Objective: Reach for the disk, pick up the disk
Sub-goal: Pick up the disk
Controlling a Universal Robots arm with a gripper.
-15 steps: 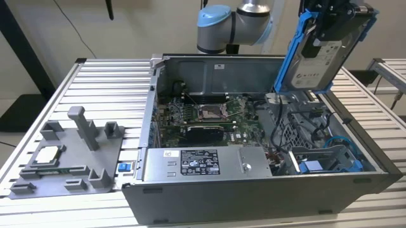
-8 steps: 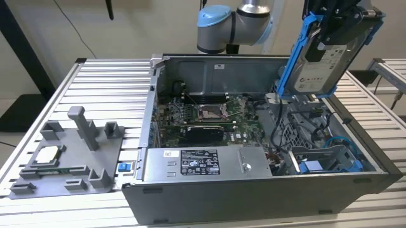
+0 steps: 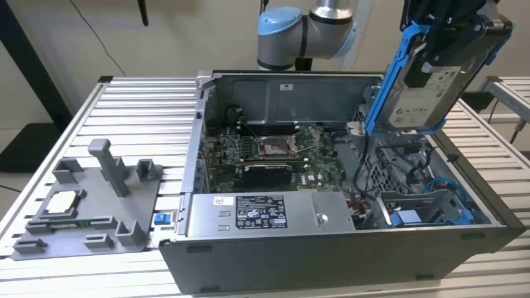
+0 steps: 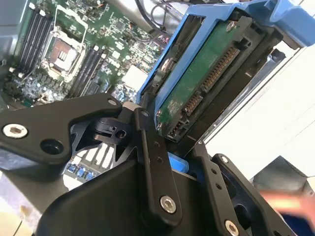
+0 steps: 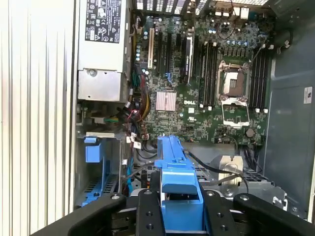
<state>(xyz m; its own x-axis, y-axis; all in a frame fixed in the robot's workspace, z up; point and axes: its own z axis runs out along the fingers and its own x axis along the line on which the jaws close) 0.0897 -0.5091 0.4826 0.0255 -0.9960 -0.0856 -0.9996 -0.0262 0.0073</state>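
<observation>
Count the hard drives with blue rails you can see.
1: the silver-grey metal hard drive with blue plastic rails is clamped in the black gripper, raised above the open grey computer case. Others may be hidden inside.

My arm point(image 3: 308, 32) is raised high; my gripper point(image 3: 453, 34) hangs upright, fingers point(image 5: 150, 211) apparently clamped on the disk point(image 3: 422, 87).

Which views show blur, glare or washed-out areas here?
Second wrist view: a blurred pink-and-blue smear sits in the corner beside the gripper, and the background past the disk is washed out white. First wrist view: the ribbed table is overexposed. Exterior view: evenly lit, sharp.
</observation>
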